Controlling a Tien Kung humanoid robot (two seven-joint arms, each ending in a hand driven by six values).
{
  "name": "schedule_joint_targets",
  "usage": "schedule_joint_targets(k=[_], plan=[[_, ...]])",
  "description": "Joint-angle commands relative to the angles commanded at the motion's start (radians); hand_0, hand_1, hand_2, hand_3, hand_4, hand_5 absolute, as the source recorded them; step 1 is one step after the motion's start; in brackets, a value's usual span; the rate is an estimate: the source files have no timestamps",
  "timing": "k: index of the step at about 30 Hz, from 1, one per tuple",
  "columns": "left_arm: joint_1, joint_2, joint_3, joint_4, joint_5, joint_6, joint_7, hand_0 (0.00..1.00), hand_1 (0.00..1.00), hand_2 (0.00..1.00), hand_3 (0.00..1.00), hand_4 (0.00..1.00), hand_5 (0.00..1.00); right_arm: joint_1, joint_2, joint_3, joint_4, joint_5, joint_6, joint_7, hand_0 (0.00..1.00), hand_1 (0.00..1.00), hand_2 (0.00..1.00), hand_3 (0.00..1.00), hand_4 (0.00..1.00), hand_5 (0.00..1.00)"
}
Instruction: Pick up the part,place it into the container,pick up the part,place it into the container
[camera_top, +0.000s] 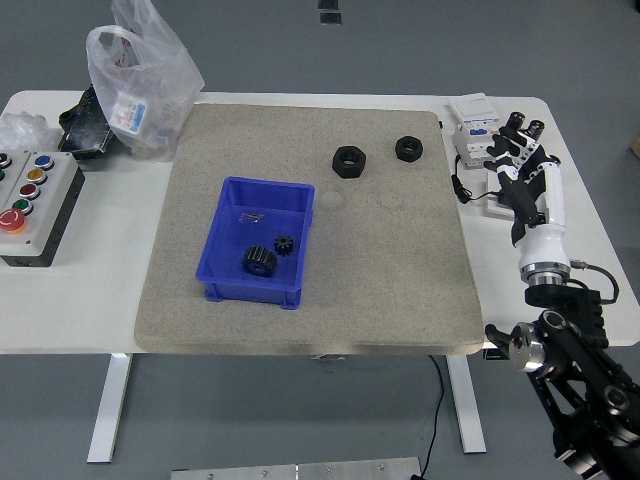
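Two black hex nuts lie on the grey mat: a larger one (349, 160) near the mat's middle top and a smaller one (408, 148) to its right. A blue bin (230, 225) sits left of centre and holds two black gears (259, 260) and a small metal piece. My right hand (515, 150) hovers over the table's right side, to the right of the smaller nut and apart from it, fingers spread and empty. The left arm is out of view.
A white electrical unit (476, 130) with a cable sits under and beside my right hand. At the left stand a button box (30, 205), a plastic bag (140, 85) and a black tray (85, 125). The grey mat (380, 280) covers the table's middle.
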Motion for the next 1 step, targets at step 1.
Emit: schedule_joint_targets(k=[1], plan=[[0.0,0.0,-0.001,0.0,0.001,0.0,0.0,0.613,0.605,0.588,0.613,0.596,0.372,-0.003,0.0,0.002,0.0,0.001,0.0,0.0,0.66,0.697,0.72,0.692,0.69,0.422]])
